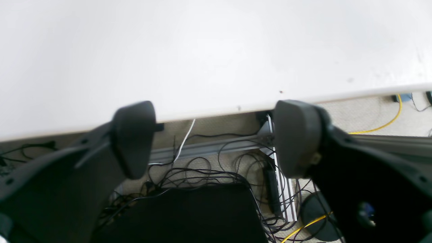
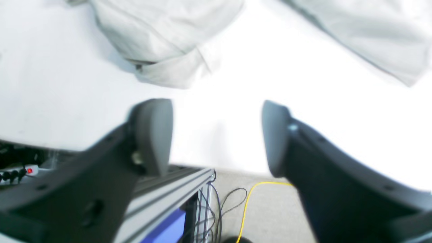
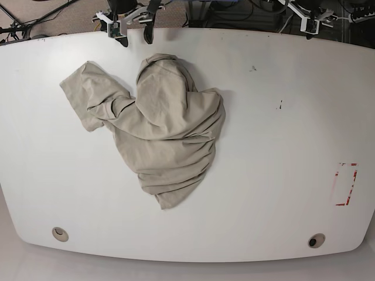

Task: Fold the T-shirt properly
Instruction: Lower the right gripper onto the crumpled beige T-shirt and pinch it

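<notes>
The beige T-shirt lies crumpled in a heap on the left-middle of the white table, one sleeve spread to the left. My right gripper hangs open and empty over the far table edge, just beyond the shirt's top. In the right wrist view its fingers stand wide apart, with two lobes of the T-shirt ahead of them. My left gripper is open and empty at the far right edge, far from the shirt. Its wrist view shows the gripper over bare table, no shirt.
A red taped rectangle marks the table's right side. Two cable grommets sit near the front edge. Below the far edge are an aluminium frame, tangled black cables and a yellow cable.
</notes>
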Robot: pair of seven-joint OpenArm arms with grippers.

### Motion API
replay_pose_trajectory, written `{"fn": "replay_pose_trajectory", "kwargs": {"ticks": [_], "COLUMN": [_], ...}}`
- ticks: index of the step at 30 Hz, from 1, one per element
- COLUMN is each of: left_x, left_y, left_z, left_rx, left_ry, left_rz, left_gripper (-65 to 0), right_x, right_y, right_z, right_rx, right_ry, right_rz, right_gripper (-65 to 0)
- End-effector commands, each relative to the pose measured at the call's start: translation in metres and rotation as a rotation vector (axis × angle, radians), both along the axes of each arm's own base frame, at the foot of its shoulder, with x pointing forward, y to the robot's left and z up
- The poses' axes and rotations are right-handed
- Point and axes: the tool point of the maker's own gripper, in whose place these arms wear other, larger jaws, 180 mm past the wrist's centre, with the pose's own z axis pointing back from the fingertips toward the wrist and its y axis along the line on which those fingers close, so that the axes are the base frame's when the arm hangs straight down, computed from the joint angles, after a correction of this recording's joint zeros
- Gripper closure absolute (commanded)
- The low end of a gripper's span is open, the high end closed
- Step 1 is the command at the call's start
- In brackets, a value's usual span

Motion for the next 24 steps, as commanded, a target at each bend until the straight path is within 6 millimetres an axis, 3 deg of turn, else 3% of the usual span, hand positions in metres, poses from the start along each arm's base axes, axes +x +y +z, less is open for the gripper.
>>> {"fn": "replay_pose_trajectory", "kwargs": {"ticks": [1, 10, 16, 24], "left_x": [0.01, 0.034, 0.061, 0.082], "left_y": [-0.001, -0.001, 0.0, -0.001], "left_z": [0.009, 0.015, 0.025, 0.036], "left_rx": [0.001, 0.003, 0.011, 0.012], "left_ry": [-0.046, -0.111, -0.181, -0.245], "left_rz": [-0.007, -0.009, -0.018, -0.022], "left_gripper": [-54.6, -54.9, -55.0, -55.3], "right_x": [0.016, 0.048, 0.068, 0.087], "right_y": [0.0, 0.003, 0.011, 0.01], "right_z": [0.009, 0.002, 0.003, -0.005], "right_rx": [0.004, -0.004, 0.148, 0.163], "right_ry": [-0.042, 0.002, 0.052, 0.087], "right_rz": [-0.001, 0.02, -0.008, -0.006], "right_gripper": [-44.7, -46.0, -45.5, -45.3]}}
